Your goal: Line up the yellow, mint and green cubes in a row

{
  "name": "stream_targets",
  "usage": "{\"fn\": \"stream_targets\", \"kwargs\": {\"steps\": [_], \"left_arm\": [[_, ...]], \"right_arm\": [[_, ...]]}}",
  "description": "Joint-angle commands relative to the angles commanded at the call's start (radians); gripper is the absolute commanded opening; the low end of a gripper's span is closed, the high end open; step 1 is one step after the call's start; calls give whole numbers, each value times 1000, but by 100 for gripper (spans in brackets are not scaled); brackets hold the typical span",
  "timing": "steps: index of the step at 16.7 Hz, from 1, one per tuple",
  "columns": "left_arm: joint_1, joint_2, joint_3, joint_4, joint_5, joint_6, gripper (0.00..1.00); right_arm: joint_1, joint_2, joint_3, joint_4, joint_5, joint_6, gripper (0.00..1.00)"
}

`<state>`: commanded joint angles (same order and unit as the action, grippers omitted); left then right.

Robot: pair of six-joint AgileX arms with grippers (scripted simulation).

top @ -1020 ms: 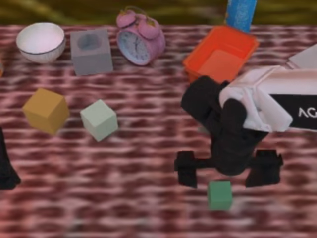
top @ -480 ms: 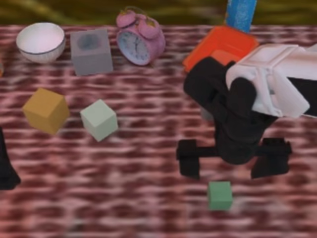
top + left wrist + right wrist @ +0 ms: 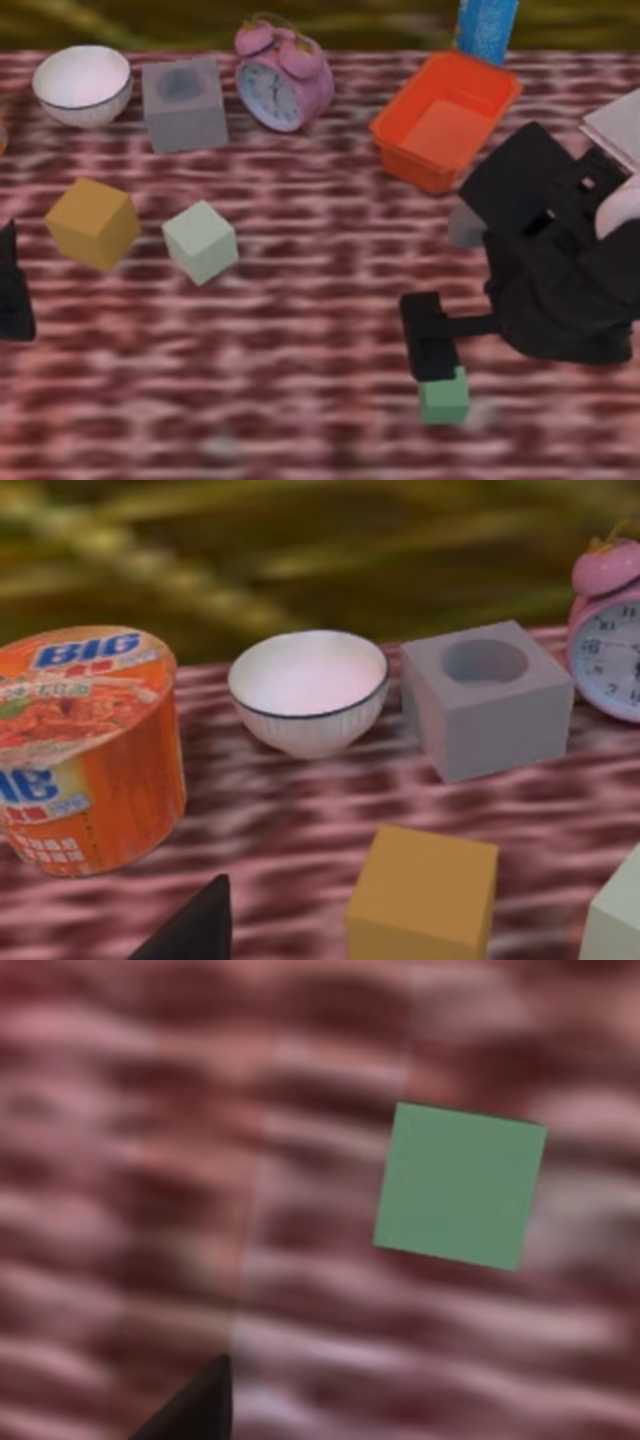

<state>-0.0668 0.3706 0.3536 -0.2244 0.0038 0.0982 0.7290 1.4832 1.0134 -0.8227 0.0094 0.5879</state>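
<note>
The green cube [image 3: 444, 396] sits near the table's front edge, right of centre. The right gripper [image 3: 500, 330] is held above; finger spread cannot be told. An off-centre descent could nudge it.

1. The instant noodle cup [image 3: 85, 745] in the left wrist view carries the word "BIG" in blue capitals on its orange lid, beside a picture of noodles.
2. On the cup's side wall part of the same blue word shows again, cut off at the view's left edge; the small white print under it is too fine to read.
3. The pink alarm clock [image 3: 612, 645] has dark hour numerals on its white face; near the edge of the left wrist view "10" and "9" can be made out.
4. In the top view the alarm clock's dial numerals are too small to read.
</note>
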Motion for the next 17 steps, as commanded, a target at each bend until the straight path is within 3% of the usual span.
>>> {"fn": "stream_targets", "kwargs": {"steps": [7, 17], "left_arm": [[-105, 793, 609, -398, -2, 168, 100], [-238, 1697, 1350, -879, 0, 375, 100]], "right_arm": [[-149, -651, -465, 319, -18, -230, 100], [-577, -1342, -944, 724, -15, -527, 100]]}}
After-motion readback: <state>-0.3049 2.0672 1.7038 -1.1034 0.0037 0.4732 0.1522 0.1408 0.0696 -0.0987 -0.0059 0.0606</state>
